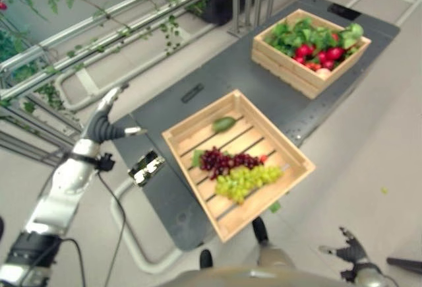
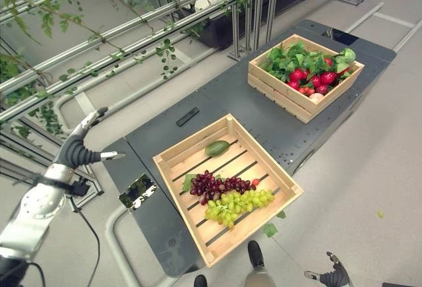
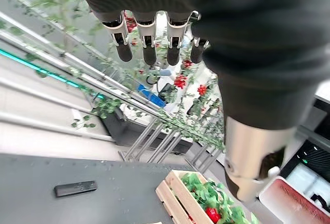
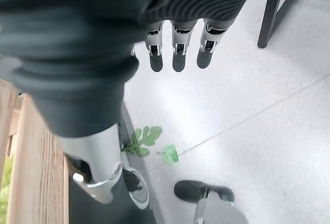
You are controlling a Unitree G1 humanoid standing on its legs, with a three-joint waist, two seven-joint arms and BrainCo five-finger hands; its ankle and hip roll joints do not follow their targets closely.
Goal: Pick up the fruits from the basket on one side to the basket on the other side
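Both hands moving: left hand [image 2: 78, 147] raised beside table [image 2: 277, 125], fingers [image 3: 149, 49] straight, holding nothing. Right hand [image 2: 335, 276] above table height, out over the floor, fingers [image 4: 178, 54] relaxed, empty. Near crate [image 2: 198, 150]: dark grapes [image 2: 214, 185], green grapes [image 2: 241, 202], one green fruit [image 2: 216, 148]. Far crate [image 2: 283, 99]: red fruits [image 2: 310, 79] among leaves [image 2: 290, 57].
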